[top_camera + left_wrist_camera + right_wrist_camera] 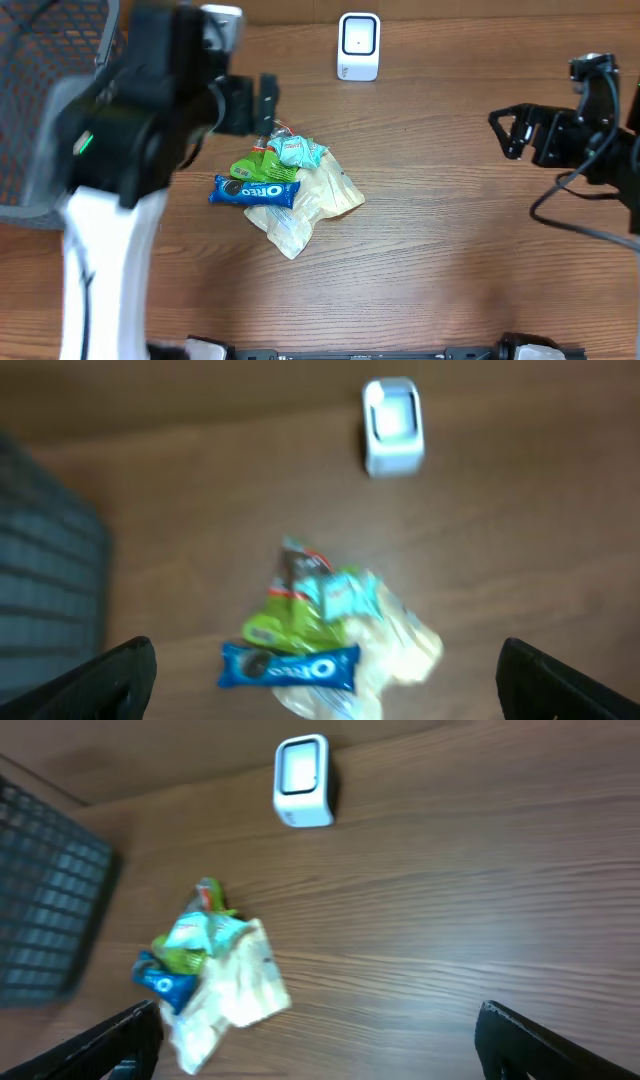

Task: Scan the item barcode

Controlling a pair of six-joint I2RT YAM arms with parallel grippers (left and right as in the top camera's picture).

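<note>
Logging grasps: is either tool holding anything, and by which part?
Nothing held: left tool and right tool both open, empty; snacks lie on the table.

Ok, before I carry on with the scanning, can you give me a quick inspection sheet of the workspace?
Surface: wooden table, no spills seen.
Job's things: white scanner standing at the far edge; snack pile mid-table, with a blue biscuit pack at the front, green packet and teal packet behind it, and a pale bag partly under them.
Clutter: nothing seen.
Jaws: left jaws wide open near the pile, holding nothing; right jaws wide open off to the right, holding nothing.
Cables: black cable looping off the right arm, away from the pile.
Surroundings: black mesh basket at the left edge.
</note>
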